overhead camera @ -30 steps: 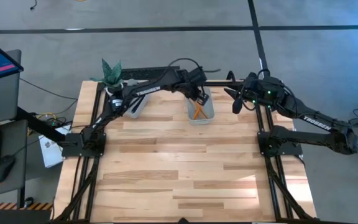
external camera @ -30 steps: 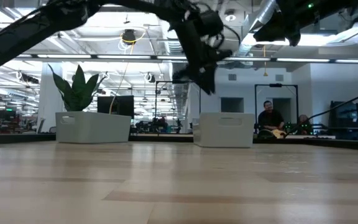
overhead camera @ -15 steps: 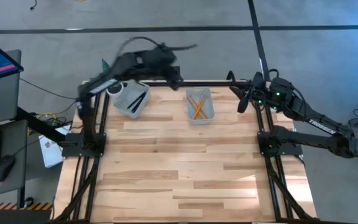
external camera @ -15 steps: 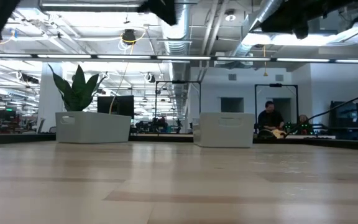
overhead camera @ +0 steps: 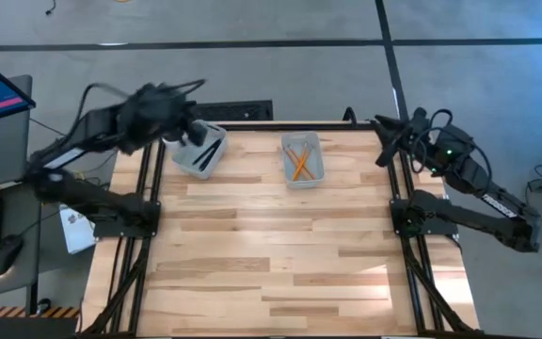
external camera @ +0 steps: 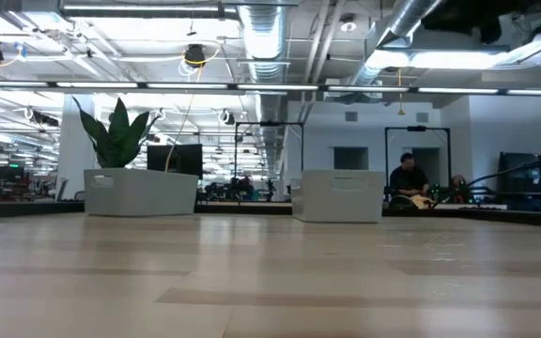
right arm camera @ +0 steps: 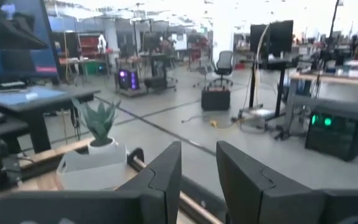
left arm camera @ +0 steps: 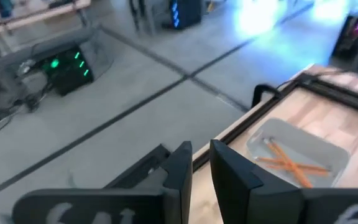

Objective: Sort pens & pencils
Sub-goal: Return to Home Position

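Table [overhead camera: 271,254]: pale wood planks, smooth, slight sheen seen from low cam. Frame [overhead camera: 408,273]: black metal, matt. L bin [overhead camera: 184,165] & R bin [overhead camera: 304,183]: light grey plastic, smooth, semi-matt; R bin looks a bit see-through from left wrist cam. In it, pencils [overhead camera: 298,166]: orange painted wood, low gloss. In L bin, pens [overhead camera: 207,151]: black, finish too small to tell. Both left gripper [left arm camera: 201,149] & right gripper [right arm camera: 197,149]: dark, plastic-looking, matt, smooth. Floor [overhead camera: 252,80]: grey concrete, smooth, faint shine.
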